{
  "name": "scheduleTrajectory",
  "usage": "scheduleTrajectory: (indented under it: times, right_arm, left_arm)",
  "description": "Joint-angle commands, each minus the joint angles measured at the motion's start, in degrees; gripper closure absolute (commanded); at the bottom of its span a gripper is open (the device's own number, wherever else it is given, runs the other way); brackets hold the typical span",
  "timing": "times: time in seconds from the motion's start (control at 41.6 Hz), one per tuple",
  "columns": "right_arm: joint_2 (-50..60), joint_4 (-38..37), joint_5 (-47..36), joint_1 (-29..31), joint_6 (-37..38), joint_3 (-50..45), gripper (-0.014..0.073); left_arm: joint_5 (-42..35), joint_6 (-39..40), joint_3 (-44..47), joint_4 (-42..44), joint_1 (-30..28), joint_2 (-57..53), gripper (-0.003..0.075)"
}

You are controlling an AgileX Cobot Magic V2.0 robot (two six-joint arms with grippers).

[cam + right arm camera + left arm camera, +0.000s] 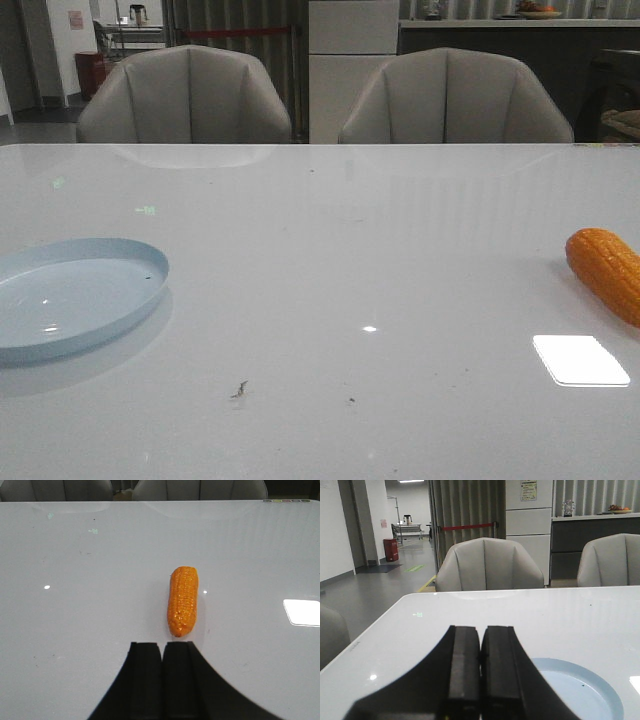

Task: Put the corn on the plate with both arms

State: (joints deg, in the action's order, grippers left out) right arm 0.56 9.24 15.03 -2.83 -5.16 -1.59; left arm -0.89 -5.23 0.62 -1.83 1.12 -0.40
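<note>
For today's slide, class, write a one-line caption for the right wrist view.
Right claw shut, poised well above and back from the orange corn cob lying on the glossy white table.

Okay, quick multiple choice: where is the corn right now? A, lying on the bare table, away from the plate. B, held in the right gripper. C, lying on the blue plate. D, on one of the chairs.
A: the corn lies on the bare table at the far right of the front view, while the plate sits empty at the far left, and the right gripper is shut well above and back from the cob.
</note>
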Motion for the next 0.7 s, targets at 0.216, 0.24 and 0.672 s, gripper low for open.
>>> scheduleTrajectory:
  times: [0.216,0.24,0.672]
  right_arm:
    - [1.44,0.26,-4.61,0.08,-0.11,1.23,0.0571]
    - [1.44,0.26,-4.61,0.08,-0.11,1.23,0.0571]
    - [1.44,-0.04,-5.41,0.08,-0.11,1.23,0.0571]
  left_arm:
    - [-4.76,0.6,2.15,-0.89,-0.04,-0.81,0.0627]
    - [-4.76,0.6,2.15,-0.89,-0.04,-0.81,0.0627]
    - [-9.0,0.6,2.05,-0.89,-0.04,-0.81,0.0627]
